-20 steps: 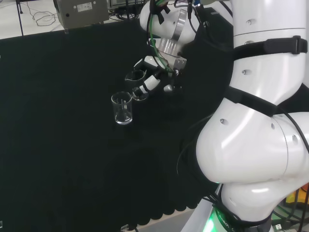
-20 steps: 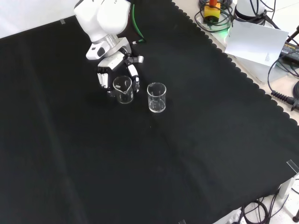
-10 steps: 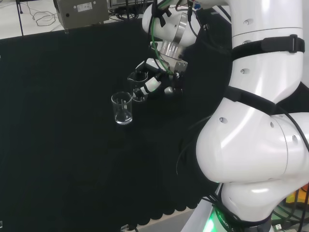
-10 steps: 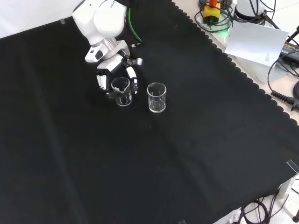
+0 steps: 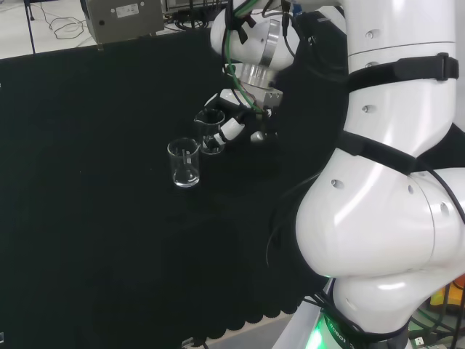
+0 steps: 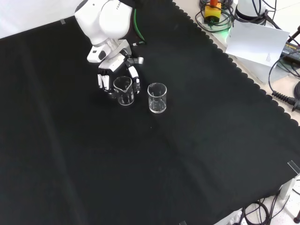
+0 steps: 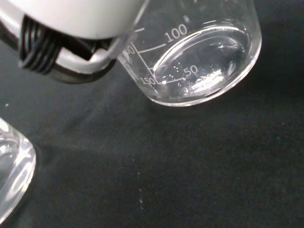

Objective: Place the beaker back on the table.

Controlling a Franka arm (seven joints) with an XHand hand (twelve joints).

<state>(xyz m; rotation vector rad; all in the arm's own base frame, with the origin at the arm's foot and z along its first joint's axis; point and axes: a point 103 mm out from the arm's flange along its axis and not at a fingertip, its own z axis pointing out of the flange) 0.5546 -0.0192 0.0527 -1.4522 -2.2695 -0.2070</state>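
- Head view: the hand (image 5: 243,116), black and white with segmented fingers, hangs from a ribbed metal wrist over a matte black cloth (image 5: 87,240). Its fingers are curled round a clear glass beaker (image 5: 209,129), a straight-walled cylinder with a small pouring lip at the rim. The beaker stands upright just in front of the palm, with white fingers wrapping its right side. A second glass (image 5: 184,163), also clear and cylindrical, stands alone on the cloth just left of and nearer than the held one, with a narrow gap between them.
- Front view: the beaker (image 6: 123,90) sits low, at or just above the cloth (image 6: 154,168) (whether its base touches, I cannot tell). Its rim shows a pointed spout facing the viewer. The fingers (image 6: 136,82) reach down on either side of it from behind, black-jointed with white shells, so the glass is cupped between them. The second glass (image 6: 157,97) stands just to its right, apart from the hand (image 6: 112,75).
- Wrist view: the beaker (image 7: 199,57) is close and large, its thick round base gleaming and white graduation marks running up its wall. A blurred white part of the hand (image 7: 71,28), with black ribbed cable beside it, lies against the glass wall. The cloth (image 7: 180,166) shows a fine woven grain with a few pale specks. The curved edge of the second glass (image 7: 12,175) shows nearby.
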